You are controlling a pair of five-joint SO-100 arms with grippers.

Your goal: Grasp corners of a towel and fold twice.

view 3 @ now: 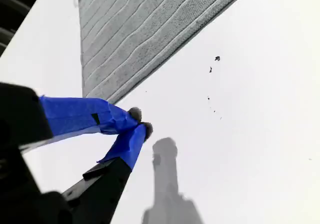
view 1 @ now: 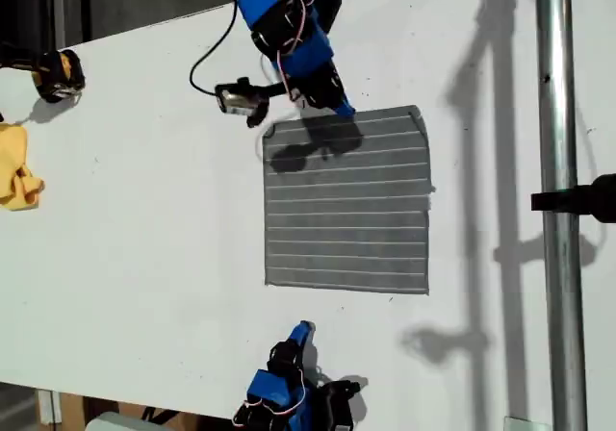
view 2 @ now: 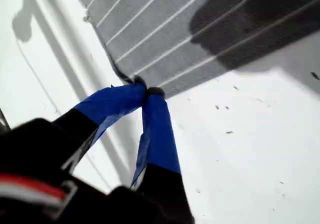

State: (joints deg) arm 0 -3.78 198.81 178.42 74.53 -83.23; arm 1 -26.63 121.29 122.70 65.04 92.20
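**No corner pinched, one pincer idle**

Two blue tips of my first pincer (view 2: 146,93) are closed above a corner (view 2: 134,80) of the towel (view 1: 348,205), at the upper middle of the exterior view. That bite looks thin, so the corner may slip out on lifting. My second pincer (view 3: 140,121) is closed on nothing, short of the towel's lower edge at the bottom of the exterior view; lifting one-sided could skew the fold. The white bench (view 1: 144,239) is smooth. A yellow cloth (view 1: 17,171) lies far left, a metal pole (view 1: 558,162) stands right.
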